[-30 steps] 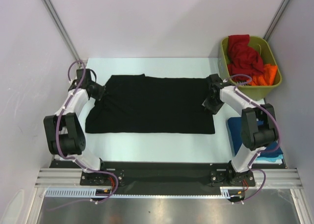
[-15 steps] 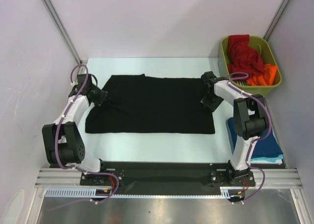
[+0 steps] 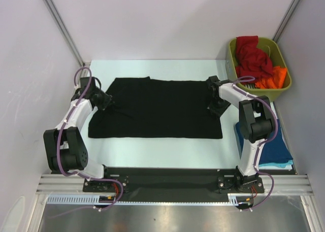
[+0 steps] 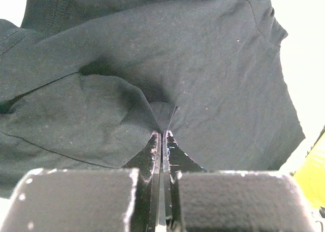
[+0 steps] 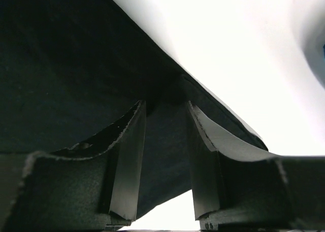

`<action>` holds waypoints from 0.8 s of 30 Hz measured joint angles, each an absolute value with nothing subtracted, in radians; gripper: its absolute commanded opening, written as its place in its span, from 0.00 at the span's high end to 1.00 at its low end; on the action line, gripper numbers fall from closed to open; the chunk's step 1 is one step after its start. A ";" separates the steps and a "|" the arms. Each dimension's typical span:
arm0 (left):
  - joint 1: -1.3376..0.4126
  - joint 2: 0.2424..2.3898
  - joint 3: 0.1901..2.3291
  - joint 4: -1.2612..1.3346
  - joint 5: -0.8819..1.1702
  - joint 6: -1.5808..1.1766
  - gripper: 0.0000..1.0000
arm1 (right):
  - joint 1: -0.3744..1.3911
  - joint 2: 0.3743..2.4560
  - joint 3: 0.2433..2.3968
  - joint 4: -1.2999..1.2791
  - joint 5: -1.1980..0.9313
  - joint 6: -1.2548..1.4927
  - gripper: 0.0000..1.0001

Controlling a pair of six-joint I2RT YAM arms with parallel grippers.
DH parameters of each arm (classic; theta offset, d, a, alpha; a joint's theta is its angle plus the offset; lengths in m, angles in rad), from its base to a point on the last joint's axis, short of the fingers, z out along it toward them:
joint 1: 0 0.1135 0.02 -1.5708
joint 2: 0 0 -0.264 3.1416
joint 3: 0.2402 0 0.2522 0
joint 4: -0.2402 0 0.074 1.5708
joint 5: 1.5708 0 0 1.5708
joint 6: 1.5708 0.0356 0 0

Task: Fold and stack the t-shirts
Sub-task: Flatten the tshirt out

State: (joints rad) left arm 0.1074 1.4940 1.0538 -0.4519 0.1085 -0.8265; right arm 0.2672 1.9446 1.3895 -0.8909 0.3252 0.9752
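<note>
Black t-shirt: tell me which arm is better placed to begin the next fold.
Left, probably. The left gripper is shut on a pinch of the black t-shirt at its left edge; the right gripper straddles the right edge with jaws apart, not yet gripping.

Outward of the right gripper (image 3: 217, 108) stands the olive-green bin (image 3: 282, 91) — its wall bars that side. Back toward that arm's base, a folded dark blue t-shirt (image 3: 277, 150) takes the right edge of the table (image 3: 167, 151). Between the right gripper and the left gripper (image 3: 108, 102) the black t-shirt (image 3: 162, 107) lies flat — free passage above it.
</note>
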 measured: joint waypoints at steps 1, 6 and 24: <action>0.107 1.494 1.056 -0.451 0.109 -0.826 1.00 | 0.267 1.949 1.391 -0.891 0.326 0.975 0.60; 0.107 1.491 1.056 -0.458 0.111 -0.826 1.00 | 0.267 1.972 1.394 -0.891 0.328 0.972 0.71; 0.054 1.490 1.150 -0.502 0.130 -0.818 1.00 | 0.273 1.928 1.388 -0.891 0.327 0.921 1.00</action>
